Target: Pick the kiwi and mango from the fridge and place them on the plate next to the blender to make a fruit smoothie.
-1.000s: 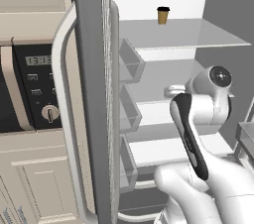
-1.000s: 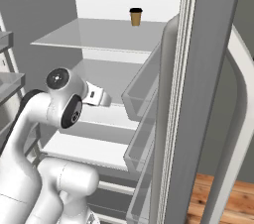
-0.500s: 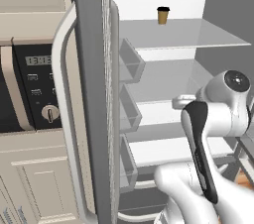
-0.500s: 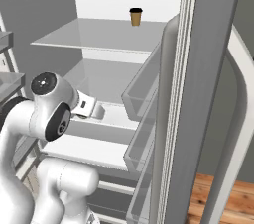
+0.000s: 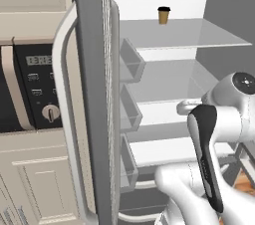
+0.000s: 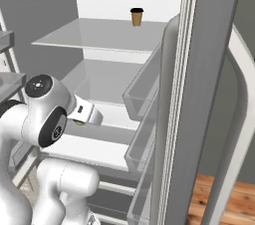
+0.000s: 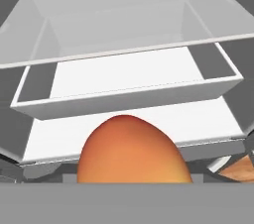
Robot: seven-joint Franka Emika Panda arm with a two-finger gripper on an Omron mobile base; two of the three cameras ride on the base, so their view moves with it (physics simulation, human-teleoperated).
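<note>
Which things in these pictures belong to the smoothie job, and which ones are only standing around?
Belonging to the job:
- mango, orange with a red blush, close in front of the hand camera
- fridge, doors open, glass shelves bare except for the top one

Only standing around:
- paper cup with a black lid, on the top shelf
- oven left of the fridge

I am drawing my arm (image 6: 47, 114) back out of the open fridge (image 6: 199, 94), while a paper cup (image 6: 136, 16) is standing on its top glass shelf (image 6: 94, 37).

Fridge (image 5: 99, 94) top glass shelf (image 5: 184, 32), paper cup (image 5: 163, 15)
</note>
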